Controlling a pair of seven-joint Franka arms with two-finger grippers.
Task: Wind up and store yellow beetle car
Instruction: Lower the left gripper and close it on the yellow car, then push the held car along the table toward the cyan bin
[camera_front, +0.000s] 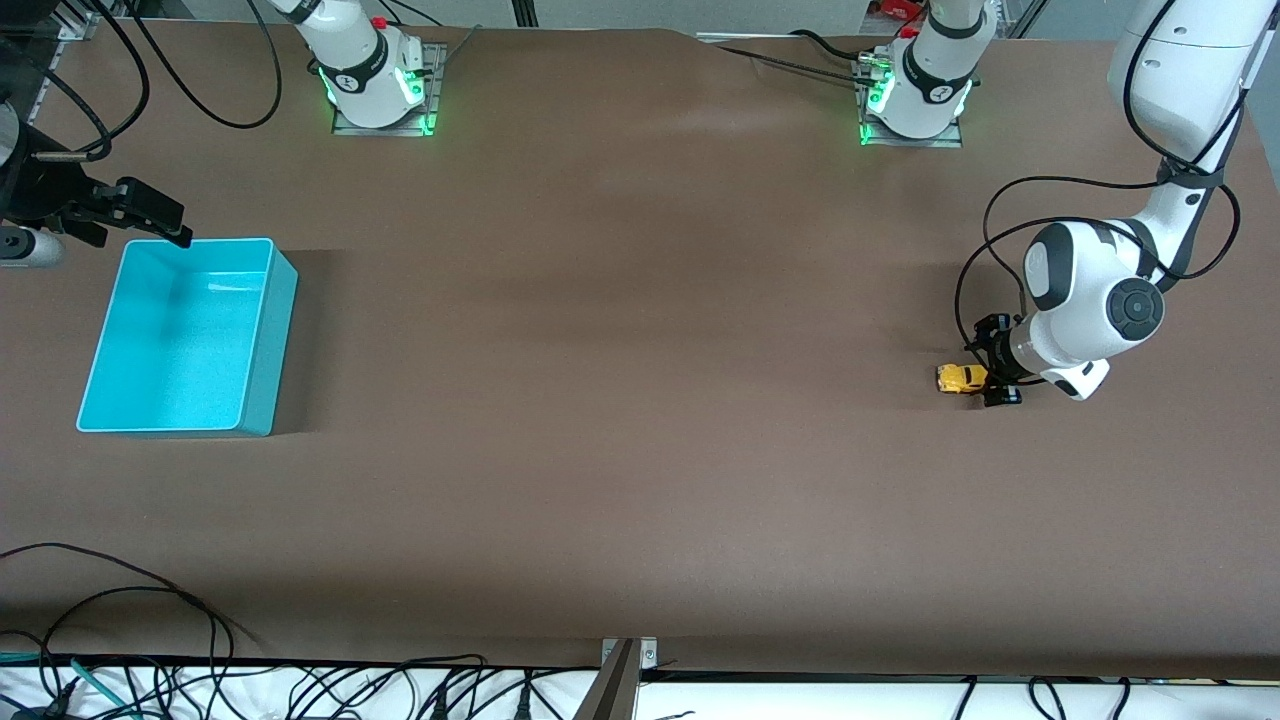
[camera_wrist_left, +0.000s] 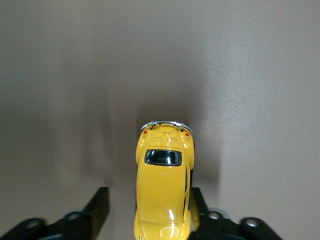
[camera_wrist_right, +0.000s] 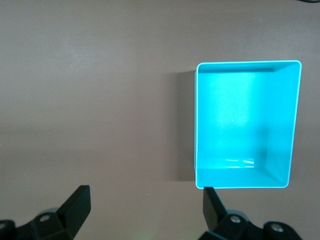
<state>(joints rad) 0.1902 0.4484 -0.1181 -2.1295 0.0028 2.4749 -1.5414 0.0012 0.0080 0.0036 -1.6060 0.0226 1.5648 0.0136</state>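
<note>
Down at the left arm's end of the table, the left gripper (camera_front: 985, 375) sits low around the yellow beetle car (camera_front: 961, 378), which rests on the brown table (camera_front: 640, 450), well apart from the turquoise bin (camera_front: 240, 340) at the right arm's end. In the left wrist view the fingers (camera_wrist_left: 97, 207) stand spread on either side of the car (camera_wrist_left: 163, 187) — one close against its flank, the other with a clear gap — so the claw looks released, not yet clamped.

To do this step well, I would judge the fingers should close squarely on the car's sides, low enough to keep the wheels pressed on the table, so it can be dragged along its own length to wind it without skidding sideways.

The car's long axis runs along the table's length, in line with the reach of the gripper. The end with the chrome bumper and small red lights — apparently the rear — points away from the gripper, toward the right arm's end.

The right gripper (camera_wrist_right: 145, 205) waits with fingers apart over the table just beside the bin (camera_wrist_right: 245, 180), which holds nothing.
</note>
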